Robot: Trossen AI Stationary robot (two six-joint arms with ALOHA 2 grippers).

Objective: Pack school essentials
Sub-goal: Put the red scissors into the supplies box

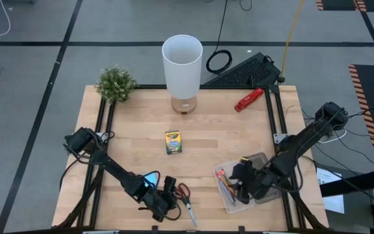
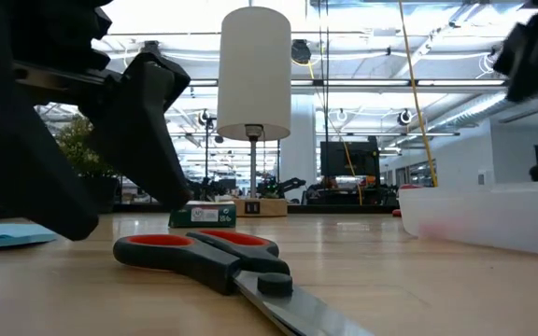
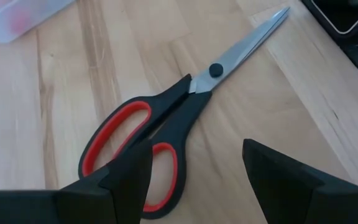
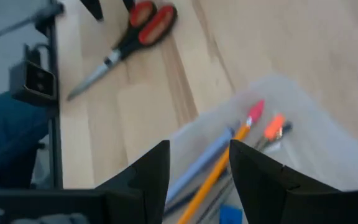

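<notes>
From above, we see the left arm stretched diagonally across the pale wooden tabletop [image 1: 206, 140] toward its near edge, its left end effector [image 1: 167, 198] low beside the red-handled, black-bodied steel scissors [image 1: 186, 198]. The scissors lie flat near that edge, blades pointing toward it. The right arm reaches in from the right side, bent so that the right end effector [image 1: 240, 179] hangs over the clear plastic rectangular bin [image 1: 261, 159]. Inside the bin we make out several pencils and pens [image 1: 224, 182] lying along one side. A yellow-green crayon box [image 1: 173, 142] lies alone mid-tabletop. At the far edge stand a white cylindrical lamp [image 1: 182, 65], a small green plant [image 1: 115, 83] and a red stapler-like tool [image 1: 248, 100].

From tabletop height, we see the scissors [image 2: 204, 257] flat in front, with the left arm's dark fingers [image 2: 148, 131] angled down just behind the handles, not touching them. The bin [image 2: 484, 219] sits off to one side.

In the left wrist view, the fingers [image 3: 135, 171] stand apart, empty, one over a red handle loop of the scissors [image 3: 166, 124].

In the right wrist view, the fingers [image 4: 151, 168] are spread, holding nothing, above the bin [image 4: 303, 137], where an orange pencil [image 4: 225, 158], a blue pen [image 4: 197, 168] and an orange-tipped item [image 4: 273, 127] lie. The scissors [image 4: 129, 37] are well apart.
</notes>
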